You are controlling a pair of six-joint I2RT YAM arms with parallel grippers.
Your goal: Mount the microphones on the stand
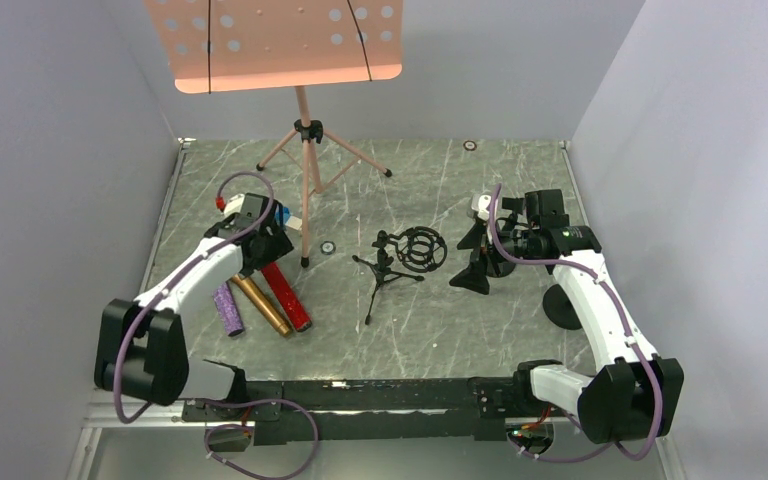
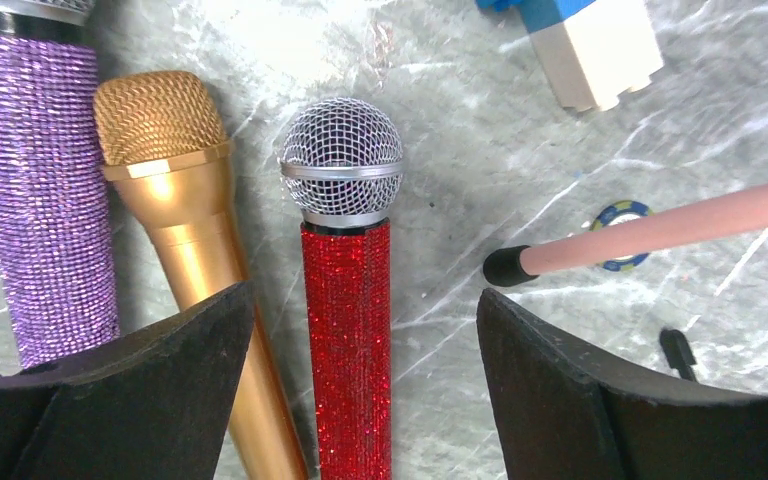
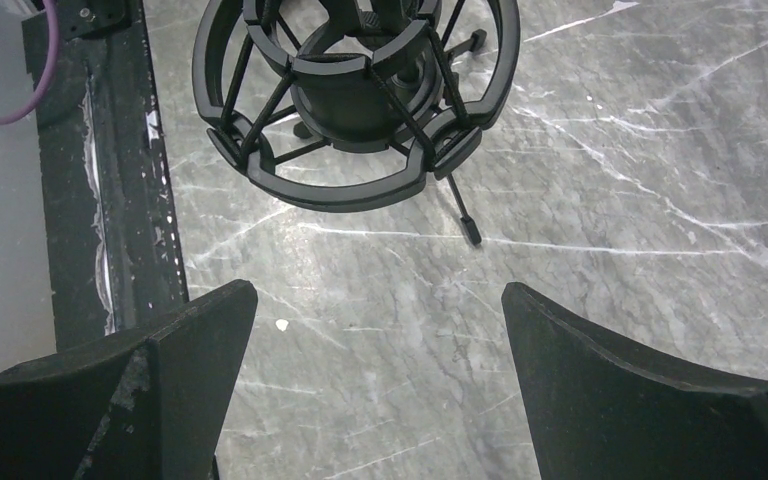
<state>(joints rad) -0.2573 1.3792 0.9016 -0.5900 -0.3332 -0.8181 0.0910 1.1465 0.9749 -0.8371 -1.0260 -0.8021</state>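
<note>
Three microphones lie side by side on the marble table at the left: glittery red [image 1: 288, 295], all gold [image 1: 260, 303] and glittery purple [image 1: 228, 308]. My left gripper [image 1: 268, 252] hovers over their head ends, open and empty. In the left wrist view its jaws [image 2: 360, 310] straddle the red microphone [image 2: 348, 330] without touching it. The gold one [image 2: 175, 200] passes under the left finger and the purple one [image 2: 45, 190] lies further left. The small black tripod stand with a ring shock mount [image 1: 407, 255] stands mid-table. My right gripper [image 1: 475, 258] is open and empty just right of it, and the mount [image 3: 350, 100] lies ahead of the jaws [image 3: 380, 300].
A pink music stand [image 1: 280, 45] rises at the back; one leg's black foot [image 2: 505, 266] sits close to my left gripper's right finger. A blue-and-white block [image 2: 590, 45] and a small chip [image 2: 622, 215] lie nearby. A black round base [image 1: 565, 305] sits right. A black rail [image 3: 110, 200] runs along the near edge.
</note>
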